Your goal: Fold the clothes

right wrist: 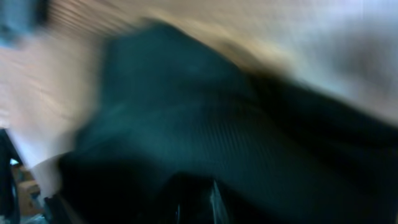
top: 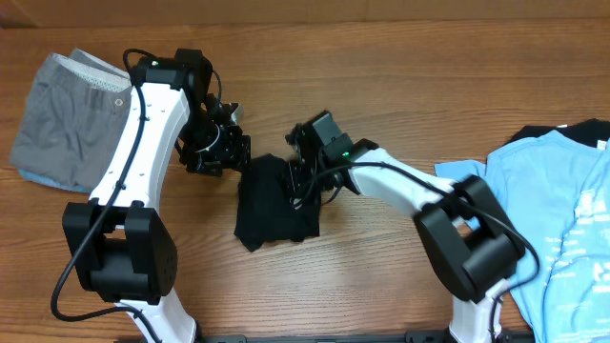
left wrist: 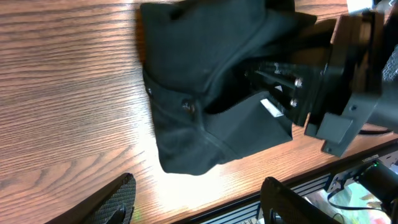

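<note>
Black shorts bunched, right hand point(top: 301, 181) against it

Crowding the middle — black cotton shorts between white left arm point(top: 143, 133) and white right arm point(top: 405, 189). Blocking the far-left corner, grey buttoned shorts point(top: 67, 119); covering the right edge, light blue printed T-shirt point(top: 562, 219). Lying bare — far strip of brown wooden table point(top: 400, 52).

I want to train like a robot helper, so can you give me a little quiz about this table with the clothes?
1. Fill the gap: the grey shorts lie nearest the ___ arm.
2. True or false: the left jaws stand open, holding nothing.
3. Which garment are the right jaws pushed into? A grey shorts; B light blue T-shirt; C black garment.
Key: 1 left; 2 true; 3 C.
</note>
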You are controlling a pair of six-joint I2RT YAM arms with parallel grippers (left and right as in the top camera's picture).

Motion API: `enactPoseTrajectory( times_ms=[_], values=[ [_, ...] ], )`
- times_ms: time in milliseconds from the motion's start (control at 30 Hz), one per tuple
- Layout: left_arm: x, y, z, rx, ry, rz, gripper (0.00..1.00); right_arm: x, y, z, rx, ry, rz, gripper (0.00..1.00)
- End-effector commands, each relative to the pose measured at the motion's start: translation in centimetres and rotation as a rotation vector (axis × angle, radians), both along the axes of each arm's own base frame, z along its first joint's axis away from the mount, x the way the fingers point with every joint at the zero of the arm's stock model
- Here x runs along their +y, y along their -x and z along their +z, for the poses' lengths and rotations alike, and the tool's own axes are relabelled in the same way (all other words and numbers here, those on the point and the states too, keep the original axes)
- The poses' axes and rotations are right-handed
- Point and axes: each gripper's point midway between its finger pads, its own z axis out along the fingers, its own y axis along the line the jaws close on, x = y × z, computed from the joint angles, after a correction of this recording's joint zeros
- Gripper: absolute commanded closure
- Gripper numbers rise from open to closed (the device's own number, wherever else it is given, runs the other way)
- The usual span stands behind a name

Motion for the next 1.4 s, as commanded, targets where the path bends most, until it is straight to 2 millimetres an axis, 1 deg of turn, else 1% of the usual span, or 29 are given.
enactPoseTrajectory(
  times_ms=[0, 100, 167, 233, 300, 367, 433, 500, 567, 633, 700, 800, 867, 933, 1000, 1100, 1200, 1267, 1300, 1367],
  values=[
    [0.4, -0.7, 0.7, -0.044, -0.015, -0.016, 0.31, -2.2, 0.3, -3.1, 0.090, 0.118, -0.090, 0.82],
    [0.4, -0.7, 0.7, -0.045, -0.015, -0.016, 0.27, -2.4, 0.2, -3.1, 0.090, 0.124, -0.091, 0.81],
    [0.5, -0.7, 0.7, -0.044, -0.016, -0.016, 0.27, -2.8, 0.4, -3.0, 0.101, 0.134, -0.094, 0.80],
    [0.7, -0.6, 0.6, -0.042, -0.031, -0.017, 0.27, -3.4, 0.3, -2.4, 0.102, 0.142, -0.104, 0.81],
    [1.0, -0.7, 0.5, -0.046, -0.049, -0.016, 0.27, -4.1, -0.1, -0.6, 0.077, 0.131, -0.102, 0.80],
    [1.3, -1.0, 0.4, -0.058, -0.067, -0.015, 0.29, -4.7, -0.2, 1.8, 0.034, 0.116, -0.085, 0.80],
    [1.3, -1.8, 0.3, -0.089, -0.072, -0.015, 0.34, -5.1, 0.2, 4.5, 0.005, 0.100, -0.082, 0.80],
    [1.2, -3.0, 0.1, -0.140, -0.066, -0.018, 0.39, -5.1, 1.0, 6.6, 0.001, 0.073, -0.073, 0.81],
    [1.1, -3.8, -0.1, -0.179, -0.061, -0.030, 0.44, -4.4, 2.2, 7.9, 0.016, 0.033, -0.041, 0.81],
    [0.8, -4.4, -0.5, -0.202, -0.050, -0.032, 0.45, -3.6, 3.5, 8.3, 0.045, 0.010, -0.005, 0.81],
    [0.4, -4.1, -1.0, -0.191, -0.027, -0.034, 0.45, -2.8, 4.7, 7.9, 0.070, 0.013, 0.025, 0.80],
    [0.4, -2.9, -2.0, -0.142, -0.021, -0.033, 0.44, -1.6, 6.4, 6.8, 0.095, 0.033, 0.069, 0.80],
    [0.2, -2.0, -2.9, -0.101, -0.005, -0.028, 0.44, -1.2, 7.4, 5.6, 0.127, 0.067, 0.053, 0.80],
    [-0.7, -0.9, -3.6, -0.060, 0.053, -0.022, 0.42, -1.3, 8.1, 4.0, 0.155, 0.105, 0.023, 0.80],
    [-2.4, 0.9, -4.8, 0.004, 0.154, -0.024, 0.43, -2.4, 8.3, 1.2, 0.199, 0.177, -0.074, 0.80],
    [-2.8, 2.9, -6.7, 0.059, 0.159, -0.032, 0.46, -3.6, 7.8, -0.8, 0.224, 0.208, -0.154, 0.80],
    [-3.0, 4.7, -8.7, 0.101, 0.158, -0.040, 0.51, -4.1, 7.7, -1.3, 0.235, 0.206, -0.174, 0.80],
    [-2.9, 5.5, -10.0, 0.119, 0.151, -0.026, 0.53, -4.0, 7.7, -1.3, 0.240, 0.202, -0.170, 0.80],
    [-2.8, 5.8, -10.9, 0.118, 0.145, -0.015, 0.55, -3.9, 7.8, -1.2, 0.244, 0.197, -0.168, 0.81],
    [-2.3, 5.6, -12.3, 0.092, 0.111, 0.012, 0.59, -3.9, 7.8, -1.2, 0.246, 0.193, -0.166, 0.81]
  ],
)
